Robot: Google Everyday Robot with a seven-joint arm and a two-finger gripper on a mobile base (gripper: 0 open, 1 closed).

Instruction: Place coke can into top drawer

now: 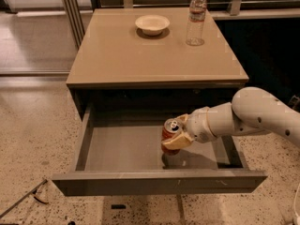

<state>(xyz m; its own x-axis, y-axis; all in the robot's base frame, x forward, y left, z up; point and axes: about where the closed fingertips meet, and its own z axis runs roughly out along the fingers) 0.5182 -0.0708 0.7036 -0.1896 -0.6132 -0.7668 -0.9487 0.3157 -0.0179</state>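
small red-orange aluminium soda can (168,131) is held pinched and tilted by the white end effector (178,132), low inside the wide grey top drawer (159,181); if released while tilted, it could be toppled and rolled.

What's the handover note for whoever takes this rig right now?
Gripper: inside the open top drawer, right of centre, closed on the coke can.
Coke can: held tilted, low over the drawer floor; cannot tell whether it touches.
Top drawer: pulled out wide.
Done: can grasped and brought into the drawer.
Left: set the can down, open the gripper, and withdraw the arm.
Untouched on the cabinet top: bowl and water bottle.
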